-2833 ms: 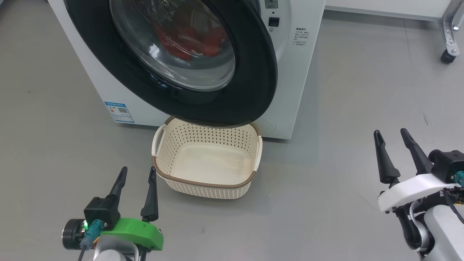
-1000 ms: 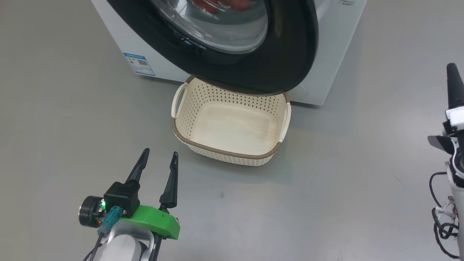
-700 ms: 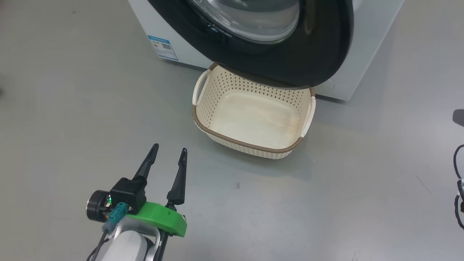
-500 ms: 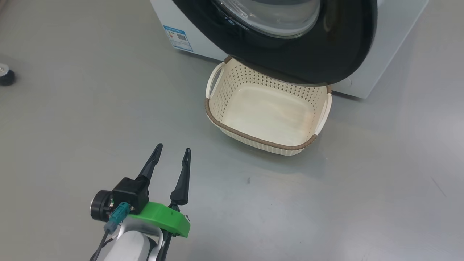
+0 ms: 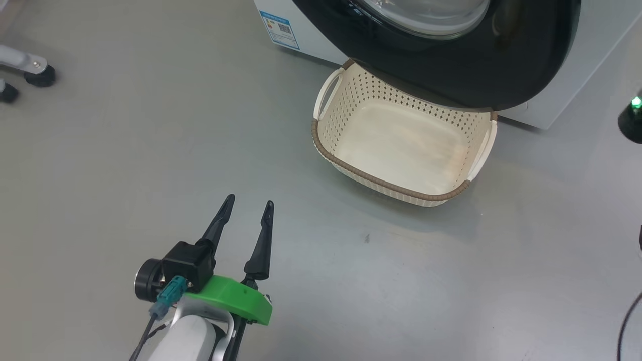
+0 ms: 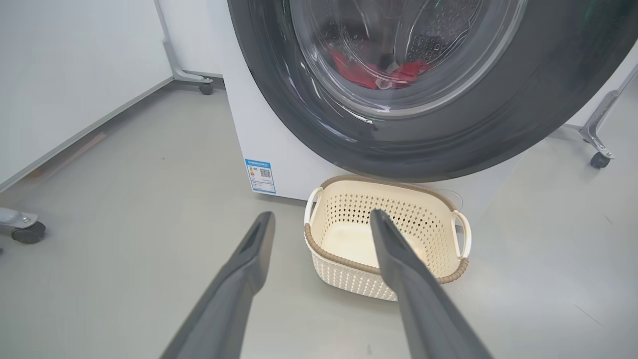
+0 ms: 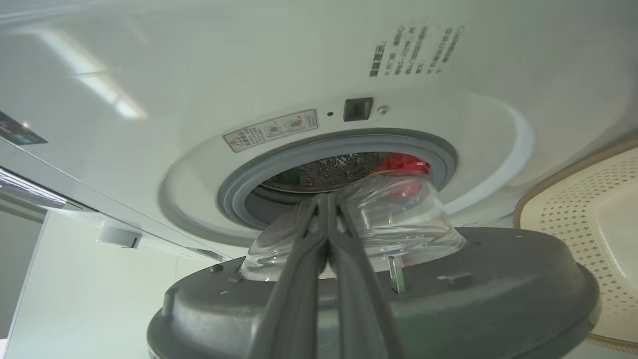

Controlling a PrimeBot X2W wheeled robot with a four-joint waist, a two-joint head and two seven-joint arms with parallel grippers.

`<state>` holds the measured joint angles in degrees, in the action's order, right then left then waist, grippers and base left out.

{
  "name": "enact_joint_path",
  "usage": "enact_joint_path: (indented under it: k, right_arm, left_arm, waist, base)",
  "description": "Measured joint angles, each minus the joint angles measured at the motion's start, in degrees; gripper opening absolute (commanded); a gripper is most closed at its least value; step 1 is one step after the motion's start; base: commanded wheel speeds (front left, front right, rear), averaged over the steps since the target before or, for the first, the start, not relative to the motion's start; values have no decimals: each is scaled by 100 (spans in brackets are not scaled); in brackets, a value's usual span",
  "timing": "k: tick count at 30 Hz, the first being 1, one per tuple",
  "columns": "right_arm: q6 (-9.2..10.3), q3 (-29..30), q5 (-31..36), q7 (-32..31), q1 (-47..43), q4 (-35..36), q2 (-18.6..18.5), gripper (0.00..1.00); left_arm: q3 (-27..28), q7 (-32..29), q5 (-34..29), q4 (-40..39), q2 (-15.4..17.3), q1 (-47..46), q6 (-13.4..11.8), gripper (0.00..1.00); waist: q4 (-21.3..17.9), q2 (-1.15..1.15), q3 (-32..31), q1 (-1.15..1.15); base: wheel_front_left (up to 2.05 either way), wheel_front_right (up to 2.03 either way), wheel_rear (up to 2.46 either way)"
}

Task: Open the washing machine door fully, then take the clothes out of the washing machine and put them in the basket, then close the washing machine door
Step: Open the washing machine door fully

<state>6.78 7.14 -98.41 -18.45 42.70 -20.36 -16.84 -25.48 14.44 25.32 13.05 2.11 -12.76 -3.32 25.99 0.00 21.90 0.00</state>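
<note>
The washing machine (image 5: 597, 50) stands far right, its door (image 5: 441, 70) half open above the far edge of the basket (image 5: 391, 188); the clothes (image 6: 406, 75) lie inside the drum. The left gripper (image 5: 250, 200) hangs open at near left. The right gripper (image 7: 326, 199), pinched together and empty, points at the door's inner side. Closed like this, it may slip off the glass. The grey floor (image 5: 150, 150) looks smooth.

Bright, even overhead light leaves only a soft shadow on the grey floor (image 5: 125, 150) along the near side of the basket (image 5: 396, 193). Pale streaks of glare cross the glass of the washing machine door (image 6: 498, 124), and ceiling lights reflect off the washing machine (image 7: 149, 75) front, which bows with wide-angle distortion. Up close, the left gripper (image 6: 320, 215) and right gripper (image 7: 327, 199) look soft and out of focus.
</note>
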Motion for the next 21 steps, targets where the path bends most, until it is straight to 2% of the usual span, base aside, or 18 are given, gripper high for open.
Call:
enact_joint_path:
  k: [21]
  right_arm:
    - [45,-253,-1006,-1371,293,-750,100,0]
  left_arm:
    - [-97,0,143,-1,-2,-6,-129,100]
  waist:
    - [46,0,27,0]
  base:
    - [0,0,0]
